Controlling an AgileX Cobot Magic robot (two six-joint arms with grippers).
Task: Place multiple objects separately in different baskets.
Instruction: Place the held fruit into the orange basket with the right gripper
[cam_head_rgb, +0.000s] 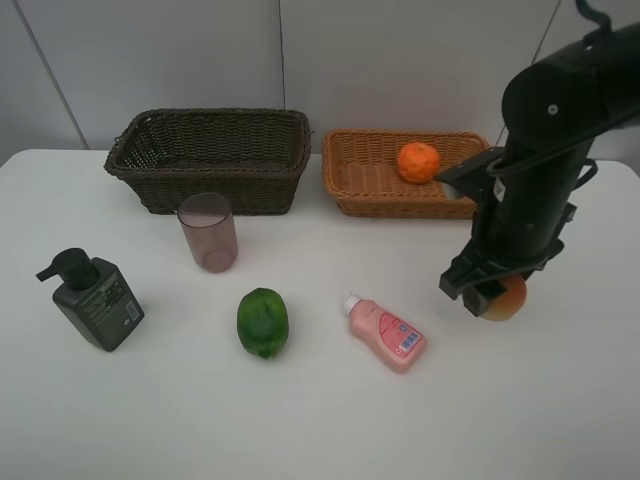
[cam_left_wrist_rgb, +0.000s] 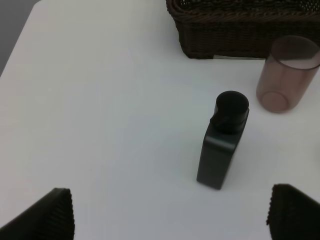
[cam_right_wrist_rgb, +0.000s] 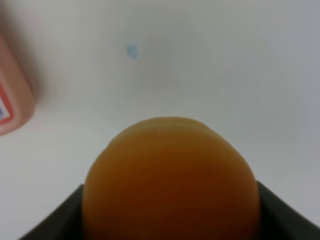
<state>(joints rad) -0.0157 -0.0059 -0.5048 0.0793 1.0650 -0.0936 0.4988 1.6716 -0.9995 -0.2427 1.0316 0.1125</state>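
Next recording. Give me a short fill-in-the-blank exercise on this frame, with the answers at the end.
1. The orange lies in the light basket, which stands to the ____ of the dark basket in the high view.
2. The pink bottle lies on its ____.
3. The right gripper is shut on the red-yellow fruit; the left gripper is ____.
4. The pump bottle stands ____.
Missing words: right; side; open; upright.
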